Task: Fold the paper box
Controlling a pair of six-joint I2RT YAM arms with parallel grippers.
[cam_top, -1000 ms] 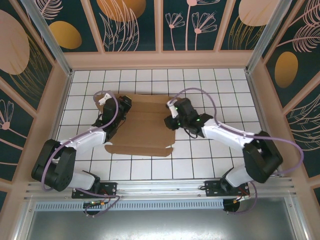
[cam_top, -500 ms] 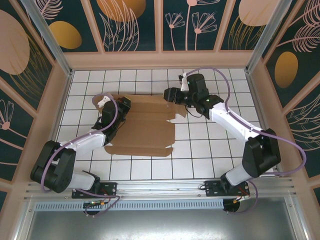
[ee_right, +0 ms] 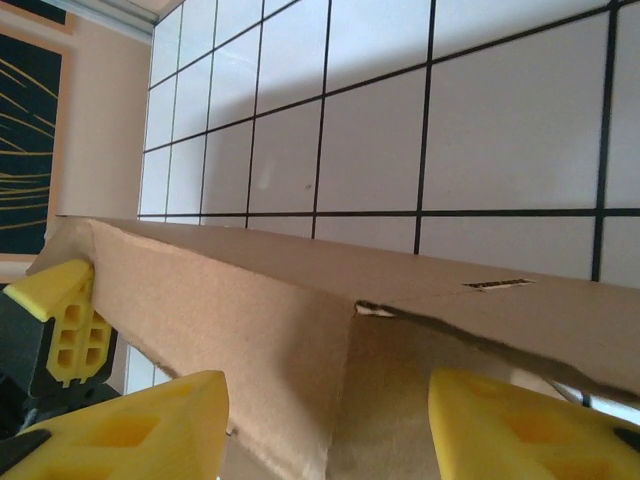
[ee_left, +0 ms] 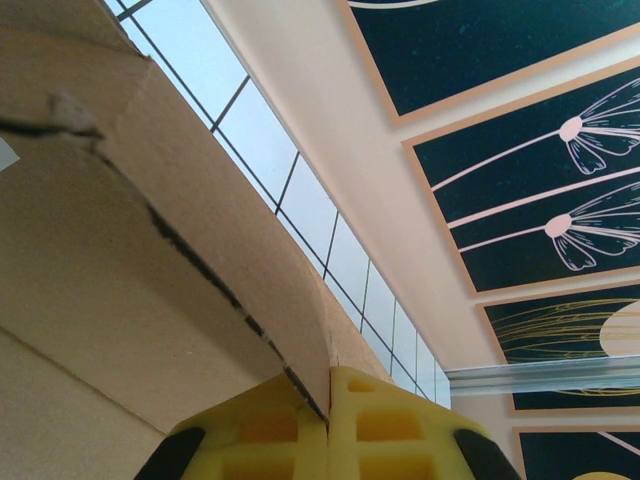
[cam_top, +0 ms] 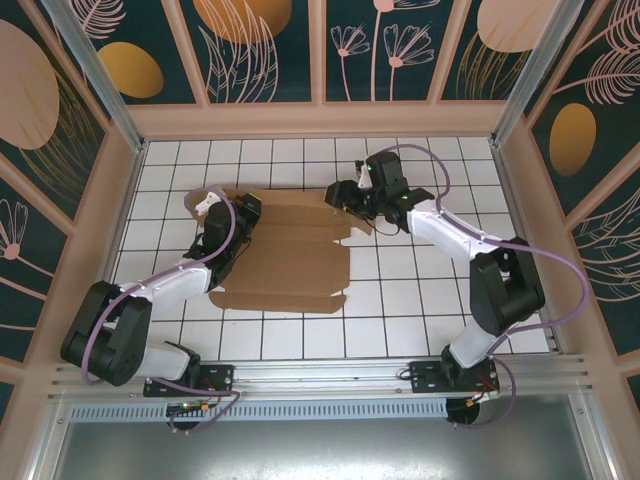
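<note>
Paper box lies opened on the table; my left gripper pinches its far-left flap, right gripper gapes astride the far-right flap; closing off-crease, I judge, could tear it

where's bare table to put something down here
Free: the near strip of table between the cardboard and the arm bases; the far-right tiles between the right arm and the side wall. Crowded: the cardboard's left and far-right edges, where the left gripper and right gripper work.
</note>
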